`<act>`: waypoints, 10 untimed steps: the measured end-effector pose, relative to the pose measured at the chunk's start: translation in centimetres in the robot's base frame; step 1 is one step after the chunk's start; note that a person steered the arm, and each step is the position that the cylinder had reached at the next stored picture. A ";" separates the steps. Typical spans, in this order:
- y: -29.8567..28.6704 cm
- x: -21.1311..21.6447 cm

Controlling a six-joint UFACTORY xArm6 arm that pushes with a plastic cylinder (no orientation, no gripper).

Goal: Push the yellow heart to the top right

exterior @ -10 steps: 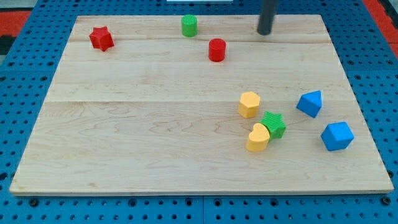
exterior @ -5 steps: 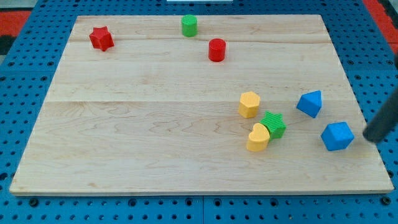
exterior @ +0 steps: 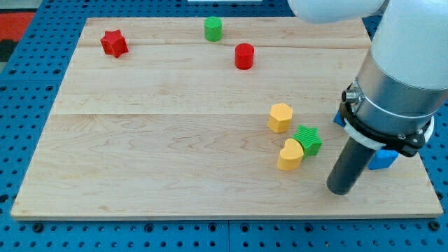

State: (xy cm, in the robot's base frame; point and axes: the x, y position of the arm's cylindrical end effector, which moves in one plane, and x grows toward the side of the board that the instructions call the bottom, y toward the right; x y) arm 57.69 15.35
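The yellow heart (exterior: 290, 155) lies at the board's lower right, touching the green star (exterior: 308, 140) on its upper right. A yellow hexagon (exterior: 280, 117) sits just above them. My tip (exterior: 340, 190) rests on the board to the lower right of the heart, a short gap away and touching no block. The arm's body hides most of two blue blocks; a bit of one shows in the camera view (exterior: 381, 159) to the right of the rod.
A red star (exterior: 113, 43) is at the top left. A green cylinder (exterior: 213, 29) and a red cylinder (exterior: 243, 56) stand near the top middle. The wooden board (exterior: 161, 140) lies on a blue pegboard. The board's bottom edge runs just below my tip.
The rod moved from the board's top edge to the right edge, then in to the lower right beside the heart. The arm now covers the blue blocks. No block has moved.
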 end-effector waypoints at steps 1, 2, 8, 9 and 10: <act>-1.5 -1.4; -3.5 -2.5; -11.9 -15.0; -14.6 -15.7; -17.5 -16.4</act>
State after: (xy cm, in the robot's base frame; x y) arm 41.27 -2.15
